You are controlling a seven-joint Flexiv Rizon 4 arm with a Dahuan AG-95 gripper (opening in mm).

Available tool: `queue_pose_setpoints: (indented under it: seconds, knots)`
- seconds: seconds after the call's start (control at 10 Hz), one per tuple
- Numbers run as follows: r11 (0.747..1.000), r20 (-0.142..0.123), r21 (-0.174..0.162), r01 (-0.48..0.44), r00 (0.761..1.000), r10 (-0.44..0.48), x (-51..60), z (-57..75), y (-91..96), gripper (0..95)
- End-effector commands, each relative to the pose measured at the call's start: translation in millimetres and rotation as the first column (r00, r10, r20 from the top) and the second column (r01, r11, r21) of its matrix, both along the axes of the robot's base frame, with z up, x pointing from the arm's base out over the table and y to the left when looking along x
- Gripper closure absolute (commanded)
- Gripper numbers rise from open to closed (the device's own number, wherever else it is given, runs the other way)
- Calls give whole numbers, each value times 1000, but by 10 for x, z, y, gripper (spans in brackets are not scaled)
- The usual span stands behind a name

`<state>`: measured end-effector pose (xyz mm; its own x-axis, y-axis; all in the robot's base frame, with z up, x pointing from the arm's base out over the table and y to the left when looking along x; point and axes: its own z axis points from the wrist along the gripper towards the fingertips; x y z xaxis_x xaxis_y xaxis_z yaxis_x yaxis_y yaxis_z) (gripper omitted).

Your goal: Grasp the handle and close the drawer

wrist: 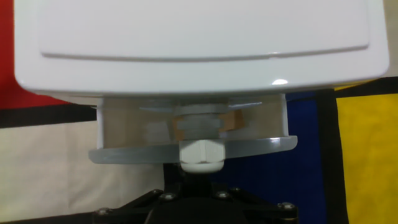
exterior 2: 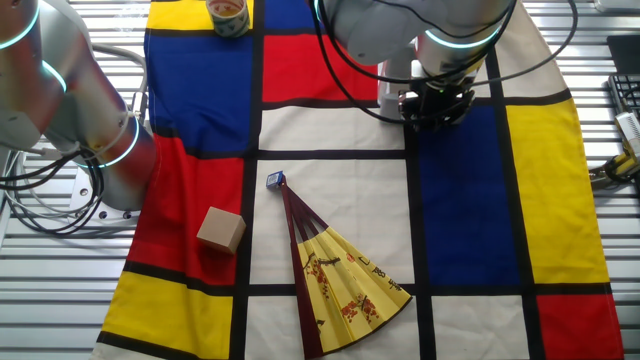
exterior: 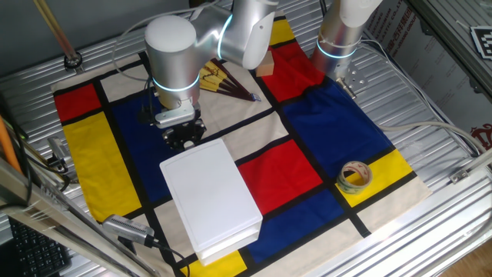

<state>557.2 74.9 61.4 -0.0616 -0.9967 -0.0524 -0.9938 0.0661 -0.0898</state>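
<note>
A flat white box point(exterior: 214, 196) lies on the coloured cloth, and its lid point(wrist: 199, 43) fills the top of the hand view. The drawer point(wrist: 124, 153) sticks out a short way from the box's far end. Its narrow front rim carries the handle point(wrist: 200, 152), a small white knob. My gripper point(exterior: 183, 138) is at that end of the box. In the hand view its black fingers point(wrist: 189, 177) stand together right under the knob and cover its lower edge, so it looks shut on the handle. In the other fixed view the gripper point(exterior 2: 437, 105) hides most of the box.
A tan wooden cube point(exterior 2: 221, 229) and an open yellow fan point(exterior 2: 345, 290) lie on the cloth away from the box. A tape roll point(exterior: 354, 177) sits on the yellow patch. A second arm's base point(exterior: 342, 31) stands at the cloth's far edge. Something tan point(wrist: 231, 121) lies inside the drawer.
</note>
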Motion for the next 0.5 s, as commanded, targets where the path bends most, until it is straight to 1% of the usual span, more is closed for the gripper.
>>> queue_pose_setpoints:
  seconds: [0.1, 0.2, 0.5]
  knots:
    - [1000, 2, -5, 0, 1000, 0, 2, -3, -7, 950]
    - [1000, 4, 1, 2, 1000, -2, 2, -4, -7, 950]
    - [1000, 4, 2, 6, 1000, -6, 1, -6, -1, 950]
